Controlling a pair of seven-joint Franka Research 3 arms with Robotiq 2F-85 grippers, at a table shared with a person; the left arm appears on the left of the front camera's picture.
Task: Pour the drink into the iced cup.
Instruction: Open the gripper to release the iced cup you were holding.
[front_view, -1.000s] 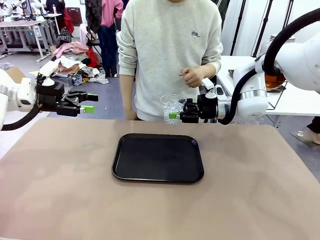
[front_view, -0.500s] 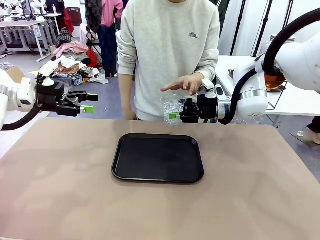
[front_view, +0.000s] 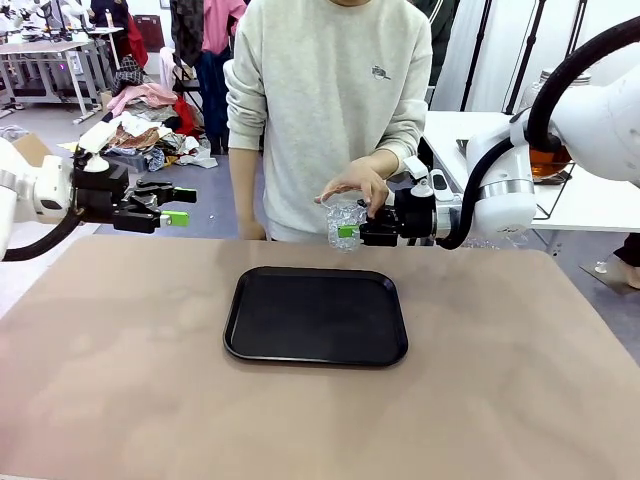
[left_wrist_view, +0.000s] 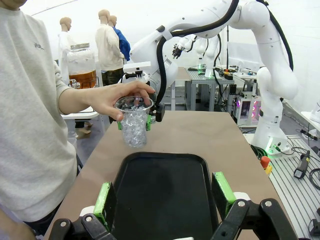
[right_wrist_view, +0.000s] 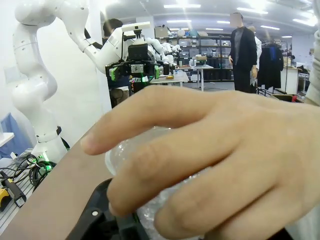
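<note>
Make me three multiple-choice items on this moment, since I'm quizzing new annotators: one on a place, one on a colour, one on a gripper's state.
1. Where is the iced cup?
A. on the tray
B. held above the table's far edge
C. lying on the floor

2. What colour is the tray?
A. black
B. white
C. red

3. How is the left gripper?
A. shut on the cup
B. shut on nothing
C. open

Answers:
1 B: the right gripper is shut on the iced cup in the air beyond the tray, with the person's hand over its rim.
2 A: the tray is black and bare.
3 C: the left gripper shows its fingers spread, with nothing between them.
</note>
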